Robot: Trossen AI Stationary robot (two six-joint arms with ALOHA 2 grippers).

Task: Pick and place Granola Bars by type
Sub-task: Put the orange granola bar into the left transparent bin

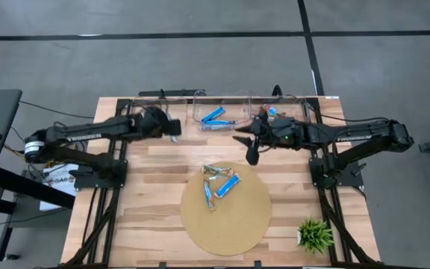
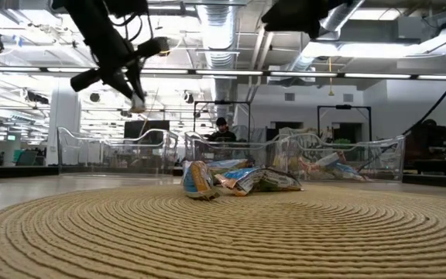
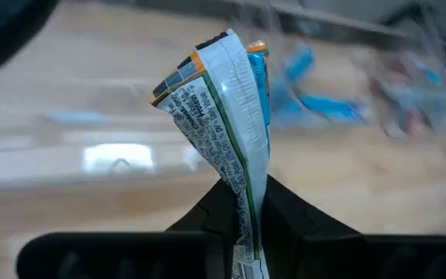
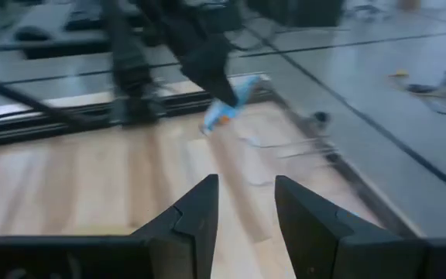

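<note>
My left gripper [image 1: 175, 129] hangs above the table beside the left clear bin [image 1: 157, 107], shut on a blue-and-white granola bar [image 3: 223, 101]. The bar also shows in the right wrist view [image 4: 227, 111]. My right gripper [image 1: 245, 146] is open and empty, held in the air between the bins and the round tan mat [image 1: 226, 224]. Several bars [image 1: 221, 184] lie in a loose pile on the mat's far part, blue-and-white and tan-green; they also show in the low view [image 2: 238, 180]. Blue bars [image 1: 216, 118] lie in the middle bin, and more bars [image 1: 273, 113] in the right bin. My left gripper pinches one end of the bar's wrapper [image 3: 248, 203] between its two fingers. The bar stands out past the fingertips, twisted and creased, its free end [image 3: 207, 54] clear of everything. It is lifted clear of the table.
Three clear bins stand in a row along the table's far edge. A small green plant [image 1: 316, 235] stands at the near right corner. Bare wood [image 1: 148, 187] lies left of the mat. A person shows far behind the bins in the low view [image 2: 221, 130].
</note>
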